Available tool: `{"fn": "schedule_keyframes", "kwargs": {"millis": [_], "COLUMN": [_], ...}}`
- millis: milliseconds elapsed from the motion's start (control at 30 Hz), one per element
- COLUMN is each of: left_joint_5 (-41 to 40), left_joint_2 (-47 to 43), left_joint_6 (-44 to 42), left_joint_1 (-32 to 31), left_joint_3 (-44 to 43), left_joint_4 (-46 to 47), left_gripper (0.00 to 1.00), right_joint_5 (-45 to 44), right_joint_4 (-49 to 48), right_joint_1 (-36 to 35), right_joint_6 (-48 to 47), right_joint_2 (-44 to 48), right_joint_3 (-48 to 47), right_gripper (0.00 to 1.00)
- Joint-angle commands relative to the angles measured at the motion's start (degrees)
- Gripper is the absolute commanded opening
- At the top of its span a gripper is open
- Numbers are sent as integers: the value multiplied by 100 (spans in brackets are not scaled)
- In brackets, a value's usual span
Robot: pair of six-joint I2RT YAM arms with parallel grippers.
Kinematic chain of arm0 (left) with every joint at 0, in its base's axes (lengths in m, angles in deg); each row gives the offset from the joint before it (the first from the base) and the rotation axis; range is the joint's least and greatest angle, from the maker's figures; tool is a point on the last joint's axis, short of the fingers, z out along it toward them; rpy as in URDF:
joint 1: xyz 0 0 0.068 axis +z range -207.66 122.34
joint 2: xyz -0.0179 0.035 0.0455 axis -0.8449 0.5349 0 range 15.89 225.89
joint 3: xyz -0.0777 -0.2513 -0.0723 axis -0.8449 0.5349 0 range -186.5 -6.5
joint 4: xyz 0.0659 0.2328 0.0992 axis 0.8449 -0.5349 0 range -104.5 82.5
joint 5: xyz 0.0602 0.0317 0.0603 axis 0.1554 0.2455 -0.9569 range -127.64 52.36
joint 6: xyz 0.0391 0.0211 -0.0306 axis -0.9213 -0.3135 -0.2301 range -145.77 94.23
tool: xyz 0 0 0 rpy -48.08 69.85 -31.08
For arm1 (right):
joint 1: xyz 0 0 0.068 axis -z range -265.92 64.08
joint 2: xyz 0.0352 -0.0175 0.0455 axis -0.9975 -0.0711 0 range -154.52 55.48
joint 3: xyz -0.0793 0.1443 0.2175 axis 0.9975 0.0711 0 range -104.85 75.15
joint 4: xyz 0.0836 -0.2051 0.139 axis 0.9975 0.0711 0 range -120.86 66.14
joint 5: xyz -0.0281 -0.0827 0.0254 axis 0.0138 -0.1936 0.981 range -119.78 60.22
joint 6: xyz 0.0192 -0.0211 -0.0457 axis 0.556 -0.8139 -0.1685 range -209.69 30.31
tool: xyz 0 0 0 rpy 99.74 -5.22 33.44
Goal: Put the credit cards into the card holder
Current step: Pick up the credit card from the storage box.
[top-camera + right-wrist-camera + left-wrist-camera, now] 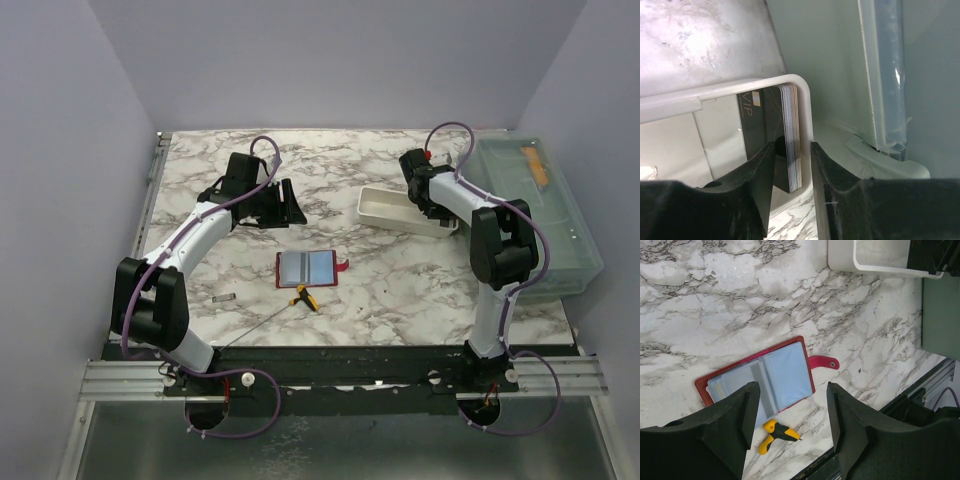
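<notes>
**Near to far.** A metal rail (340, 372) was fixed along the near edge of a white, grey-veined marble table (400, 290). Just beyond it a yellow-handled tool (305, 298) was laid, with a small grey piece (224, 298) set apart to its left. Just behind the tool's handle the holder (309, 268) was spread open and flat, blue-grey lining upward, red border showing, its tab pointed right. Farther back and to the left, the left gripper (285, 205) was held above the marble; its fingers (747, 410) were spread wide and nothing was held between them. To the right a white tray (385, 205) was set aslant. The right gripper (792, 150) was placed at the tray's right-hand end, where the cards (790, 125) were stood on edge as a stack against the corner, a dark face outward. The fingers were set narrowly apart about the stack; whether it was pinched could not be told. A clear bin (560, 235) with an orange object (537, 163) inside was placed along the right edge. The table was enclosed by plain lilac walls (340, 60).
</notes>
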State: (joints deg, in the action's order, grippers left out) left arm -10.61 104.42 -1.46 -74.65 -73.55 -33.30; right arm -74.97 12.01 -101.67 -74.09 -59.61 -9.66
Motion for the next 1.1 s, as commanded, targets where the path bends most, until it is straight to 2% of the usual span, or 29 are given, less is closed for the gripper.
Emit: {"fn": "schedule_keyframes", "kwargs": {"millis": [0,167,467,800,1067], "left_joint_5": [128,119,129,136,163], "left_joint_2": [-152,-152,-132,-104,-84], "left_joint_6": [-107,-113,-129,-127,-129], "left_joint_1": [18,19,23,23,25], "left_joint_3": [68,71,69,80,81], "left_joint_4": [91,88,93,92,86], "left_gripper": [62,62,62,62,62], "right_joint_5": [-141,-64,157,955,509], "right_joint_4": [-159,-94,159,300,497], "right_joint_1": [42,55,54,54,67], "right_joint_6": [-24,-58,62,300,289], "right_joint_2": [-28,-21,34,188,134], "right_joint_3": [52,-43,-231,-385,-486], "right_gripper": [32,24,1,0,0]}}
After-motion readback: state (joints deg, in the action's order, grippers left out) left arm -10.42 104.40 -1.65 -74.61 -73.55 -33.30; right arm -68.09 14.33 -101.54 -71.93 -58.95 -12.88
